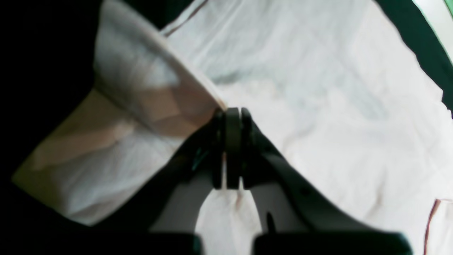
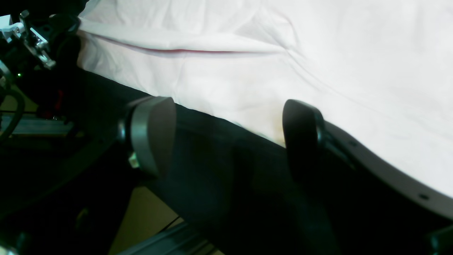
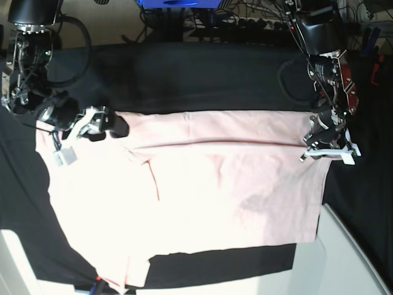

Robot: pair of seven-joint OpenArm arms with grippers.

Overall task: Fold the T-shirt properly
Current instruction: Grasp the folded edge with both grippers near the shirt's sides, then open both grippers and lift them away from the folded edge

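Observation:
The pale pink T-shirt [image 3: 233, 184] lies spread across the black table cloth [image 3: 202, 80], with a long fold line running across its upper part. My left gripper [image 3: 319, 144] is at the shirt's right edge. In the left wrist view that gripper [image 1: 231, 113] is shut on the T-shirt [image 1: 318, 106], and a flap of cloth rises from the jaws to the left. At the shirt's top left corner, my right gripper [image 3: 116, 128] stands open. In the right wrist view it [image 2: 226, 131] hangs over black cloth just off the hem of the T-shirt [image 2: 318, 53], with nothing between its fingers.
The black table cloth [image 2: 219, 170] hangs over the table's edge beside my right gripper. White surfaces show at the lower right [image 3: 356, 258] and lower left [image 3: 12, 264]. Cables and a blue object [image 3: 178, 3] sit along the back edge.

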